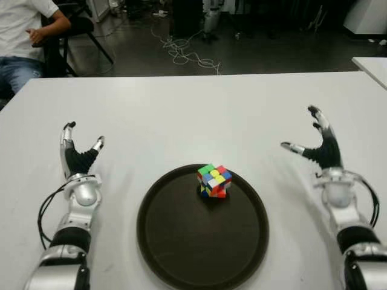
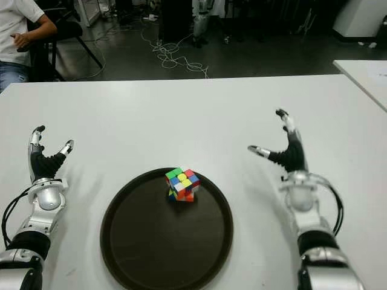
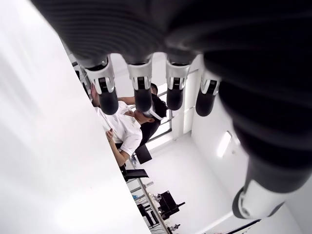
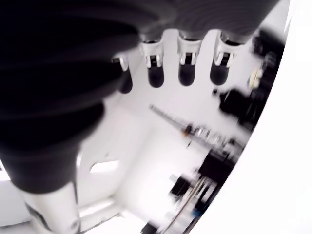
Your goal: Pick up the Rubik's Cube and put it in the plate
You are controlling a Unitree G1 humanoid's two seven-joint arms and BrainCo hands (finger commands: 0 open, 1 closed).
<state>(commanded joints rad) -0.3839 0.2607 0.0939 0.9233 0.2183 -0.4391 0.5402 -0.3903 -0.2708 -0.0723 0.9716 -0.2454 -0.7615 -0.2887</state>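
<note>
The Rubik's Cube [image 1: 214, 180] sits flat with its layers twisted inside the dark round plate [image 1: 181, 241], near the plate's far rim. My left hand [image 1: 78, 151] shows to the left of the plate, fingers spread and holding nothing. My right hand [image 1: 315, 142] shows to the right of the plate, thumb out and fingers extended, also holding nothing. Neither hand touches the cube or the plate. Both wrist views show straight fingers [image 3: 139, 87] [image 4: 187, 63] with nothing between them.
The white table [image 1: 181, 115] stretches around the plate. A person in a white shirt [image 1: 21, 27] sits at the far left beyond the table. Cables [image 1: 181, 51] lie on the dark floor behind. Another white table's corner [image 1: 372, 66] shows at the far right.
</note>
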